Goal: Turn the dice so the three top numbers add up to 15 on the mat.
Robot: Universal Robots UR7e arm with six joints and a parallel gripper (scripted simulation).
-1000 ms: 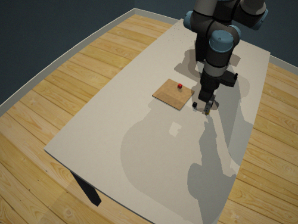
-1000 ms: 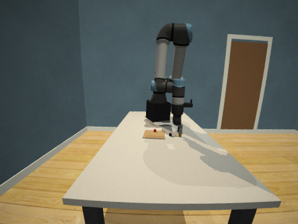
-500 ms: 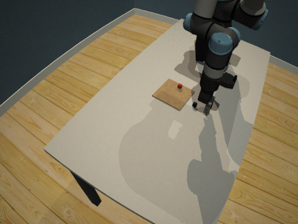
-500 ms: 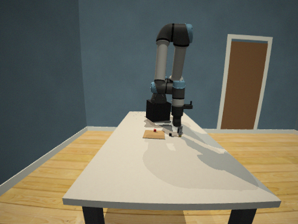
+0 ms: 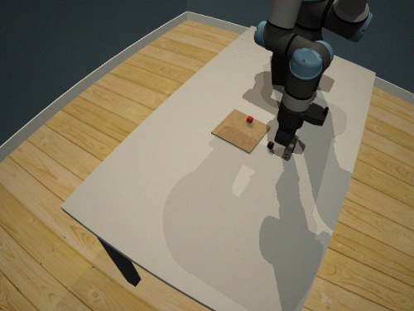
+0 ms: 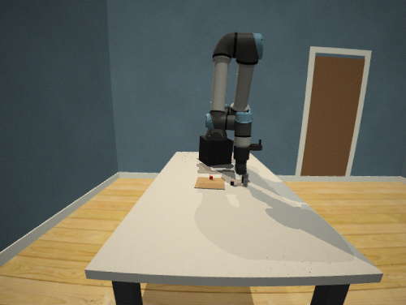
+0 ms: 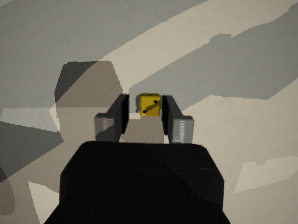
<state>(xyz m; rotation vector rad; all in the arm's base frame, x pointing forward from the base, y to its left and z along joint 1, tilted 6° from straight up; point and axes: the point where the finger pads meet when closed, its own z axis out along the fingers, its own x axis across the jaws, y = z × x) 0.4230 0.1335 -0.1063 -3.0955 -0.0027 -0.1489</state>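
Observation:
A tan mat [image 5: 236, 134] [image 6: 205, 185] lies flat on the white table [image 5: 166, 186]. A red die [image 5: 250, 119] [image 6: 211, 178] sits on the mat near its far edge. A black die [image 5: 270, 145] [image 6: 231, 183] lies on the table just off the mat's right corner. A yellow die [image 7: 149, 104] lies on the table to the right of the mat. My gripper [image 5: 288, 154] [image 6: 244, 183] [image 7: 145, 107] is down at the table with its fingers on either side of the yellow die. It is open, and a gap shows beside the die. I cannot read the top faces.
The arm's black base block [image 6: 215, 150] stands at the far end of the table. The arm's shadows fall across the table top to the right of the mat. A door [image 6: 333, 115] is in the back wall.

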